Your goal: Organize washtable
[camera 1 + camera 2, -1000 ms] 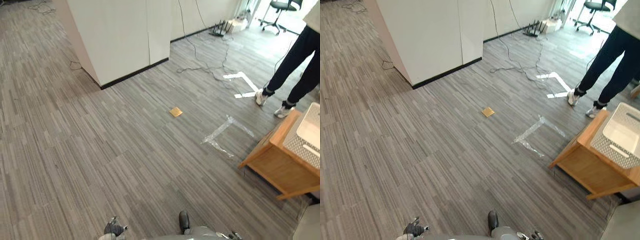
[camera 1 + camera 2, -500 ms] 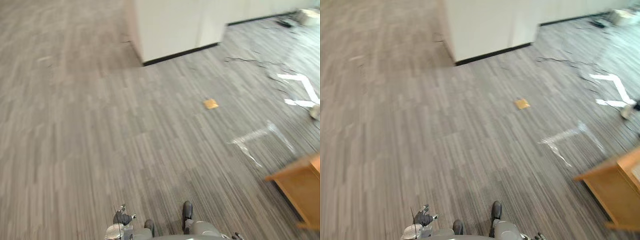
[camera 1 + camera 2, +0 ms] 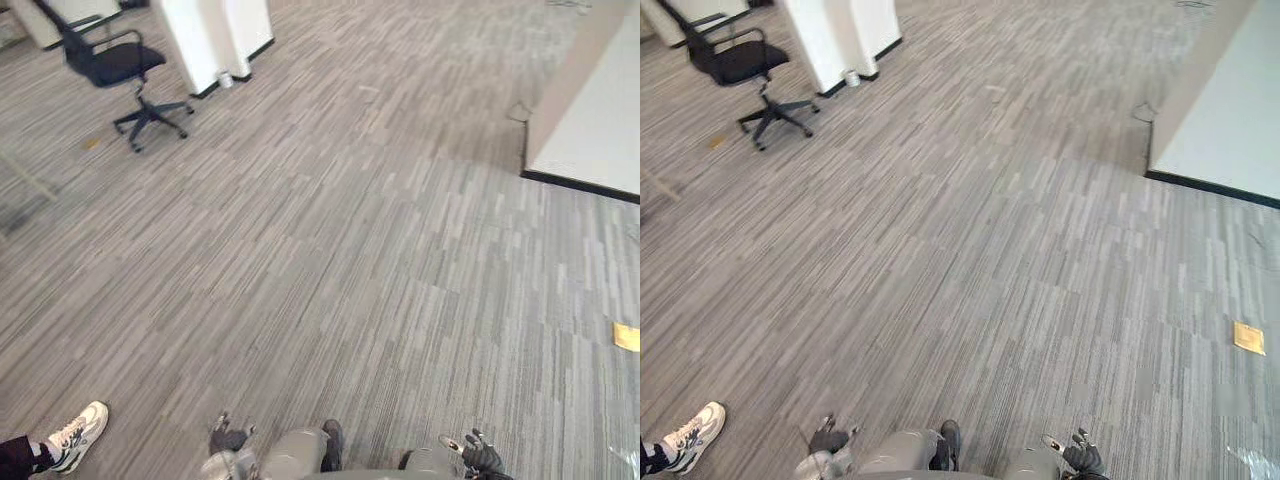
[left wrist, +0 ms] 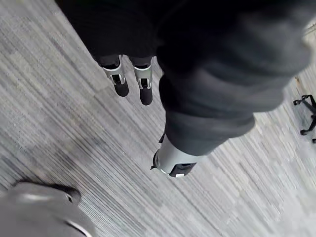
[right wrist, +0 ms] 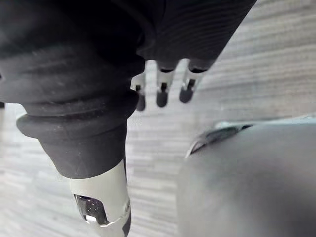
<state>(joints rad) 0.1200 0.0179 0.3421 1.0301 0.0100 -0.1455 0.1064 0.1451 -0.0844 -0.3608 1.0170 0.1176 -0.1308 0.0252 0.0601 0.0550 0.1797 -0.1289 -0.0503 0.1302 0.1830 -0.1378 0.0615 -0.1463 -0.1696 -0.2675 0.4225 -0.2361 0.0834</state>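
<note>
My left hand [image 3: 228, 440] hangs low at the bottom edge of the eye views. In the left wrist view its fingers [image 4: 120, 79] and thumb [image 4: 173, 160] are relaxed over grey carpet, holding nothing. My right hand [image 3: 480, 458] hangs at the bottom right. The right wrist view shows its fingers [image 5: 163, 89] straight and its thumb [image 5: 101, 207] apart from them, with nothing in its grasp. Grey striped carpet [image 3: 330, 230] lies ahead of me.
A black office chair [image 3: 120, 70] stands at the far left beside a white pillar [image 3: 215, 35]. A white partition with a black base [image 3: 600, 110] is at the right. A small yellow square [image 3: 627, 337] lies on the floor. A person's white shoe [image 3: 75, 435] is at the lower left.
The camera has swung to the left: the wooden table has left the picture, the white partition now sits at the right, and the chair and a shoe have come in.
</note>
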